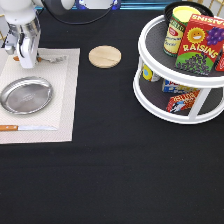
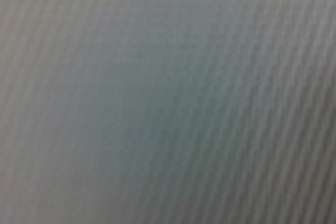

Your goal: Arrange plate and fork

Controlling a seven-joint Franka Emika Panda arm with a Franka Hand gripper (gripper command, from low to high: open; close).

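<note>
I see my gripper low on the placemat, closed around the fork, beyond the plate.

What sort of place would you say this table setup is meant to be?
Probably a mock dining or kitchen table on a lab bench. A placemat bears the plate and a knife, a two-tier turntable holds a raisins box and cans, and the gripper is down at the fork.

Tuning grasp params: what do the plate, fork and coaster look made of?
Plate: metal, shiny silver, reflective. Fork: metal tines; handle likely wood, orange. Coaster: likely wood, matte tan, faint grain.
</note>
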